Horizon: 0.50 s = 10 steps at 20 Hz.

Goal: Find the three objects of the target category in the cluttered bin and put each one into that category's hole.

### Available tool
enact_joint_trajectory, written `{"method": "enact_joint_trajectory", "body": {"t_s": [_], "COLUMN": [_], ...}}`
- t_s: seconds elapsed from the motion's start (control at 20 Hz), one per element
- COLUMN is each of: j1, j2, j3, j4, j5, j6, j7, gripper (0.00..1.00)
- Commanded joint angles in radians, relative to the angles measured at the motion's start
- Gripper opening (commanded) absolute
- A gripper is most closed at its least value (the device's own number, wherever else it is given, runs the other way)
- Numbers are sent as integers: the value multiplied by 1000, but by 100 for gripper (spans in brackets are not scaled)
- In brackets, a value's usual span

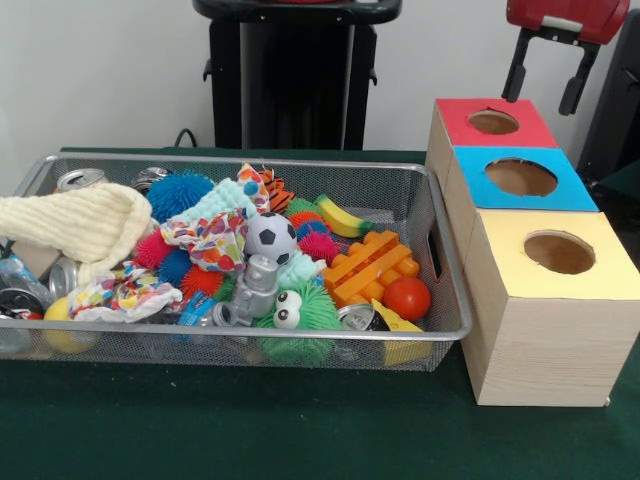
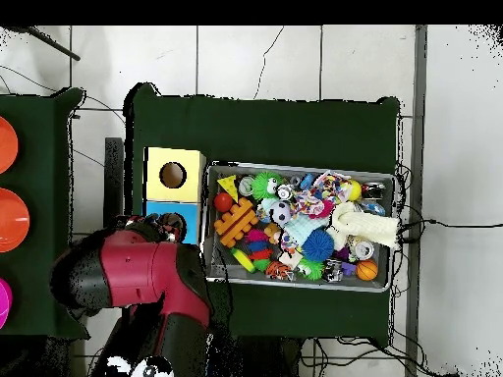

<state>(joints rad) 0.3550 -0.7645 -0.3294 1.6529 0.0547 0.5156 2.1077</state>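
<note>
The wire-mesh bin (image 1: 300, 162) is full of mixed toys, and it also shows in the overhead view (image 2: 295, 166). One clear plastic bottle with blue marks (image 1: 10, 272) peeks out at the bin's left end, mostly hidden under a cream knitted cloth (image 1: 80, 222). I cannot make out any other bottles. My gripper (image 1: 541, 103) hangs open and empty above the blue-topped box (image 1: 530, 128), near its round hole (image 1: 493, 122). In the overhead view my arm (image 2: 138, 280) covers the red box.
The blue-topped box (image 1: 575, 195) and the yellow-topped box (image 1: 600, 275) stand in a row with the red one, against the bin's right side. In the bin are spiky rubber balls (image 1: 180, 192), a small football (image 1: 270, 236), an orange block (image 1: 368, 264), a red ball (image 1: 407, 298) and cans (image 1: 80, 179).
</note>
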Motion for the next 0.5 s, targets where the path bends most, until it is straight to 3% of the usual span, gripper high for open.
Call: {"method": "enact_joint_trajectory", "body": {"t_s": [0.05,0.5], "j1": [-39,-138], "j2": [29,-37], "j3": [51,108], "j4": [85,147], "j5": [26,12], "j6": [-47,-54], "j7": [175,66], "gripper": [100,100]}}
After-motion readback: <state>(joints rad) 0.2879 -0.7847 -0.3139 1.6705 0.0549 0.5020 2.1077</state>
